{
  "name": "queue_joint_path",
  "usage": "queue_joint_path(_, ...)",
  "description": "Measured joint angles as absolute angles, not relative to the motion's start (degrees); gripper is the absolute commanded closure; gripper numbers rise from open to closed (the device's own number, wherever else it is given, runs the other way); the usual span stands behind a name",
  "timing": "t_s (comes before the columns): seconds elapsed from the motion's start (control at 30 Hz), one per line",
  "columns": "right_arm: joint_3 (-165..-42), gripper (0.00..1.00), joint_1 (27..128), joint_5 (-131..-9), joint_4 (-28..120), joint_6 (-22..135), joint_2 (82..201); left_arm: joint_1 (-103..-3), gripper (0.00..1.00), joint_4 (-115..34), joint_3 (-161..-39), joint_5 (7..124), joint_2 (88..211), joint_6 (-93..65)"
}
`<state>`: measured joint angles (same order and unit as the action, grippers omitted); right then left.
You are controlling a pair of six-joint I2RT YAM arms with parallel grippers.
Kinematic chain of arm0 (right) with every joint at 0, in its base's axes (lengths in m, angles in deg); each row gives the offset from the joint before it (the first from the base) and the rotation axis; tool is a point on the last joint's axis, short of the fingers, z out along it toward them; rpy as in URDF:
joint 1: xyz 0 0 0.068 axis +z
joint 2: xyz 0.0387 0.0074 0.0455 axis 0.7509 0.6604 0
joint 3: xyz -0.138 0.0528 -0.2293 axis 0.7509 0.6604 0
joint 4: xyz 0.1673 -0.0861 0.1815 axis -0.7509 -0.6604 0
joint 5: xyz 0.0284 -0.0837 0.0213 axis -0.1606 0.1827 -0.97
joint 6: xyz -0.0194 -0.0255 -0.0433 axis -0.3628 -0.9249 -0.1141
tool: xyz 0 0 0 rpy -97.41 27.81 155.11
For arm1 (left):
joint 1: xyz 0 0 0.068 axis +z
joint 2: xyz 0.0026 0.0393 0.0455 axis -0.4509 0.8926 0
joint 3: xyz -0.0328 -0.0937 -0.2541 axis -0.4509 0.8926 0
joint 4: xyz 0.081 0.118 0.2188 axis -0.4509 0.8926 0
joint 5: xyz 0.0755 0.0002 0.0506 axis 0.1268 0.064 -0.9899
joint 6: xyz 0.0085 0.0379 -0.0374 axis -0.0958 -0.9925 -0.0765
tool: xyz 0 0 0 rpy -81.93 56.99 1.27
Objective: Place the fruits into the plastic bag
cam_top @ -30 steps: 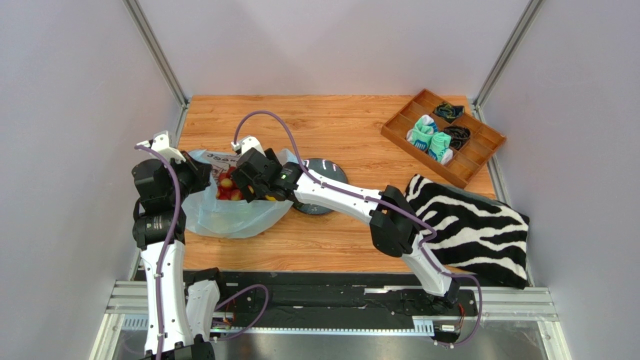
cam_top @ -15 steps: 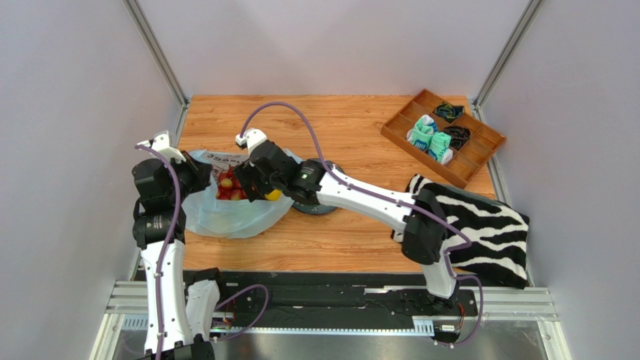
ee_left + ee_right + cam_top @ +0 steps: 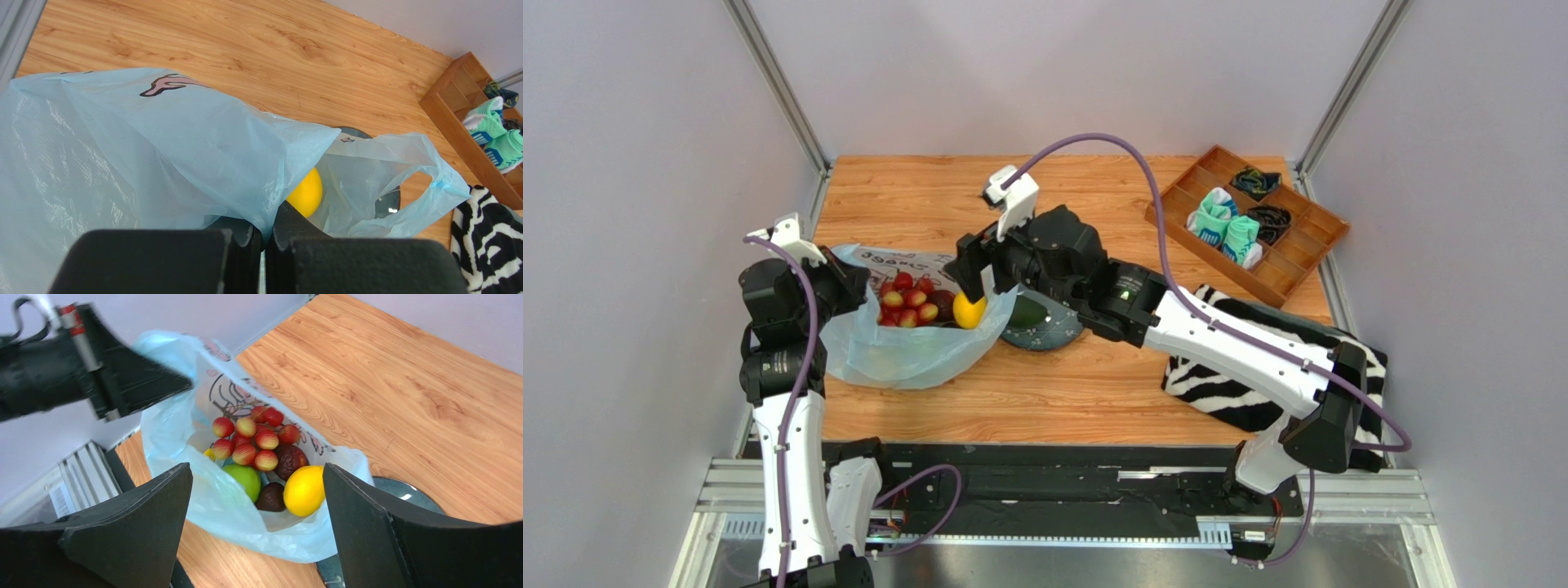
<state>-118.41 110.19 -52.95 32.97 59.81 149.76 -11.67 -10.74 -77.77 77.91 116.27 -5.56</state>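
Observation:
The pale blue plastic bag (image 3: pixel 891 349) lies open at the table's left. My left gripper (image 3: pixel 265 229) is shut on the bag's (image 3: pixel 153 141) edge and holds the mouth up. Inside lie a yellow lemon (image 3: pixel 304 490), a green apple (image 3: pixel 244 479), a dark red-purple fruit (image 3: pixel 290 459), a smaller dark one (image 3: pixel 271 497) and several small red fruits (image 3: pixel 251 441). My right gripper (image 3: pixel 256 468) hangs open and empty above the bag's mouth. A dark green fruit (image 3: pixel 1028 314) rests on the plate.
The dark round plate (image 3: pixel 1063 333) sits right against the bag's right side. A zebra-striped cloth (image 3: pixel 1296 368) lies at the right under my right arm. A wooden tray (image 3: pixel 1298 272) with socks stands at the back right.
My right gripper has drawn up and to the right out of the bag, still open. The fruits inside now show fully. The left gripper has not moved.

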Motion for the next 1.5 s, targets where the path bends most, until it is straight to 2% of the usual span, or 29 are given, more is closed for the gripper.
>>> queue_joint_path(0.27, -111.2, 0.17, 97.4, -57.9, 34.5, 68.1, 150.2, -11.7, 1.0, -10.7, -77.7, 77.9, 116.4, -5.6)
queue_joint_path(0.77, -99.1, 0.16, 87.4, -66.2, 37.5, 77.8, 153.0, -11.7, 1.0, -10.7, -77.7, 77.9, 116.4, -5.6)
queue_joint_path(1.2, -95.8, 0.17, 85.4, -72.9, 40.5, 82.1, 158.3, -11.7, 1.0, -10.7, -77.7, 77.9, 116.4, -5.5)
queue_joint_path(1.5, -93.5, 0.17, 83.8, -77.6, 43.2, 82.7, 151.5, -11.7, 1.0, -10.7, -77.7, 78.0, 116.4, -5.5)
